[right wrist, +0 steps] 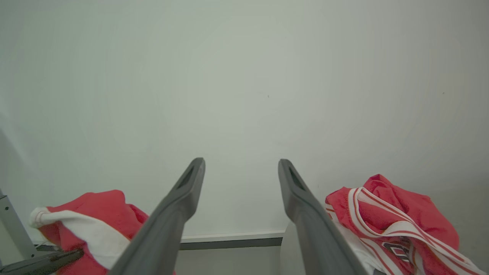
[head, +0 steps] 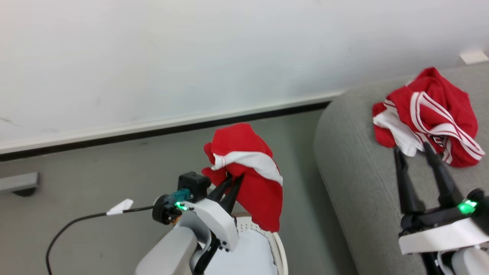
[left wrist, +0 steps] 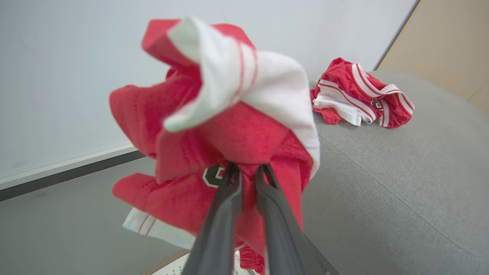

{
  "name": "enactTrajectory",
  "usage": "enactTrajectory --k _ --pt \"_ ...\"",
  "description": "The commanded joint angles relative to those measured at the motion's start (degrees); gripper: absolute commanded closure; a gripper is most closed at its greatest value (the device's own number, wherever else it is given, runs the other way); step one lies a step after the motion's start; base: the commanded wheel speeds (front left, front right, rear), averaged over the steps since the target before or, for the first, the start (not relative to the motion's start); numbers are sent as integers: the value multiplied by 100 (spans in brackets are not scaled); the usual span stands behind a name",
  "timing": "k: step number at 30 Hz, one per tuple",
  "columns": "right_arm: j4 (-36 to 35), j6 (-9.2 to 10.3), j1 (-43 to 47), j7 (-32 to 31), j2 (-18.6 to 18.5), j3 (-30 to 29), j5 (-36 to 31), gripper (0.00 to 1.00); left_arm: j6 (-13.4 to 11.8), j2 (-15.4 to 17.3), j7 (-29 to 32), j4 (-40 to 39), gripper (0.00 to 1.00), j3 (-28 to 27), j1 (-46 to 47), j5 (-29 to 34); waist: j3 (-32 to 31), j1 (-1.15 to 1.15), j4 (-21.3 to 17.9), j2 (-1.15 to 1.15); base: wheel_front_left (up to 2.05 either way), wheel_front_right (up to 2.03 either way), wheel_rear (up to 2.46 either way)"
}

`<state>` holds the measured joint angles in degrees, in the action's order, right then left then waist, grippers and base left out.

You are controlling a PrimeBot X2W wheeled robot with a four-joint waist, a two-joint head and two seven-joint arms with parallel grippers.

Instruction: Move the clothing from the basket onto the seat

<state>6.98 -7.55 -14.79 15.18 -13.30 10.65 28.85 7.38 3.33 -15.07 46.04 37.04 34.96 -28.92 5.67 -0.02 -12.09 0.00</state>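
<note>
My left gripper (head: 233, 178) is shut on a red garment with a white panel (head: 246, 173), which hangs from the fingers above the cream-white basket (head: 280, 248). In the left wrist view the same garment (left wrist: 229, 126) bunches over the closed fingertips of the left gripper (left wrist: 248, 170). A second red garment with white stripes (head: 429, 116) lies crumpled on the grey seat (head: 359, 172). My right gripper (head: 414, 147) stands open over the seat, just in front of that garment, holding nothing. The right wrist view shows the spread right gripper (right wrist: 241, 164) with the seat garment (right wrist: 393, 221) at its right.
A white wall with a dark skirting line (head: 164, 131) runs behind the grey floor. A black cable with a white tag (head: 120, 206) trails from the left wrist. A grey metal foot (head: 19, 182) sits at the far left. A beige panel (left wrist: 447, 42) stands behind the seat.
</note>
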Motion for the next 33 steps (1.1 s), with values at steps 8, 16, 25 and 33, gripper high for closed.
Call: enactTrajectory --k 8,16,25,33 --pt "236 13 436 -7 73 323 13 0 -124 251 -13 -1153 100 -378 -66 289 -620 2 520 0 0 0 0" --pt "308 13 450 -7 94 519 13 0 -362 449 31 -2083 100 -543 -119 366 -675 2 604 0 0 0 0" --pt "369 13 302 -7 32 770 81 0 -483 553 261 -2591 100 -469 -360 291 -657 2 686 0 0 0 0" --pt "428 13 110 -7 -105 1156 34 0 -522 560 320 -2741 100 -407 -387 270 -648 2 781 0 0 0 0"
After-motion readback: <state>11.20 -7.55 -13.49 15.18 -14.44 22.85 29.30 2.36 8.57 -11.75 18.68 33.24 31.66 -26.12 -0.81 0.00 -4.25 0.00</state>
